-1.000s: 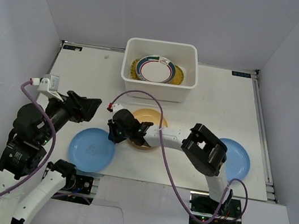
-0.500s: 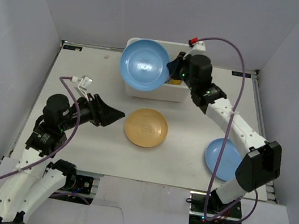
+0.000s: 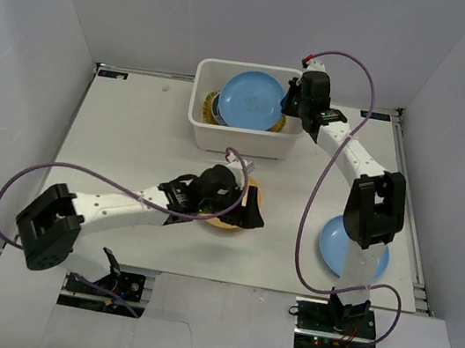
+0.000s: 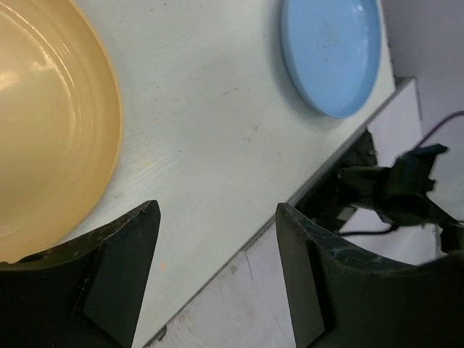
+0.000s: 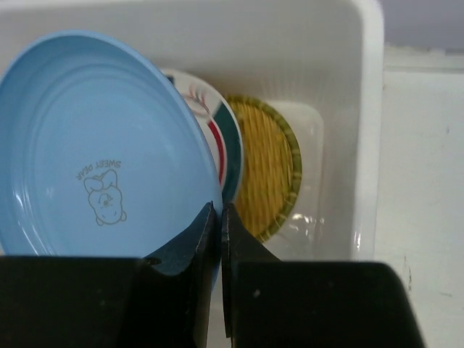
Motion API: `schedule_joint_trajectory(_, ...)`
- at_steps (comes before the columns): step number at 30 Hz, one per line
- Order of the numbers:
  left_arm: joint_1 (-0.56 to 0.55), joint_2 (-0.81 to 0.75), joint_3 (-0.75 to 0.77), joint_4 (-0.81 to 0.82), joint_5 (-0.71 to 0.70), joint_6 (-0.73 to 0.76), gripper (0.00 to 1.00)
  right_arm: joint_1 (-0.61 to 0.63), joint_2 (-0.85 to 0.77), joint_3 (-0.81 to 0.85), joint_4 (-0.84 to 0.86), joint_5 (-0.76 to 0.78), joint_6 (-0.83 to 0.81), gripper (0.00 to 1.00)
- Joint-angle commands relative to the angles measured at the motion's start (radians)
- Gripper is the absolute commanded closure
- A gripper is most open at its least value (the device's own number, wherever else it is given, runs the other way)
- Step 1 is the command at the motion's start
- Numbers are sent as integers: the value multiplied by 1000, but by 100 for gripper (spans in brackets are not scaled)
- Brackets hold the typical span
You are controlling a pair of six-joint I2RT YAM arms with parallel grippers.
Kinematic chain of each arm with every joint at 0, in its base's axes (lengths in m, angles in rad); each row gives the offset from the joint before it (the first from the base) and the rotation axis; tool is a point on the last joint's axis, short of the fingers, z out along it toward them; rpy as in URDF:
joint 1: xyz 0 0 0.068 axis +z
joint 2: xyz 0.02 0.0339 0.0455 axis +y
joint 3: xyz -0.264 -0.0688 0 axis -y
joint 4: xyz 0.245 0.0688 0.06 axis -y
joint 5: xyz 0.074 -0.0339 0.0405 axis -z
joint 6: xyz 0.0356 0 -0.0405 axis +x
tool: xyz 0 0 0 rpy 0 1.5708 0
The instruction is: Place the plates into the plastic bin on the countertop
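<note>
- Fingers on the right arm (image 5: 239, 250) are pinched narrow on the rim of a blue plate (image 5: 101, 152). The plate is inside the plastic bin (image 5: 370, 109), tilted over the other plates there (I cannot tell if it rests on them or hangs just above).
- The left fingers (image 4: 116, 254) stand wide apart and hold nothing. They are low over the worktop (image 4: 210, 145), at the edge of the yellow-orange plate (image 4: 51, 123), with one finger right by its rim.
- Done, as I judge it:
  - The green-rimmed plate (image 5: 228, 145) and the woven yellow plate (image 5: 264, 170) lie in the bin.
  - The blue plate is in the bin too, though not yet let go.
- Left to do:
  - The yellow-orange plate lies near the middle of the worktop, just in front of the bin.
  - A second blue plate (image 3: 333, 243) lies at the right side, partly hidden behind the right arm.
- I judge the task a little past halfway, with the yellow-orange plate likely next for the left arm.
- Count: five plates show.
  - By kind: two blue, one yellow-orange, one green-rimmed, one woven yellow.
  - By place: three in the bin, two outside it.
  - There is one bin (anything lower in its stack is hidden).
</note>
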Motion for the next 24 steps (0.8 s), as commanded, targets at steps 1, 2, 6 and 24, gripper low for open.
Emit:
schedule_joint_trajectory(1,-35,131,71,105,-131,-7,25,-3,25,68,-41,-20,-37,92)
schedule_joint_trajectory(2,-53,164,83,111,-131,-7,25,-3,27,65,-41,-30,-42,91)
schedule_joint_trajectory(6,-90,299,164,199,-131,-22,25,-18,2,69,-54,-90,-36,64)
schedule_joint_trajectory(24,-187,910,744,138,-177,31,24,-179,-775,-476,-55,-334,18,46)
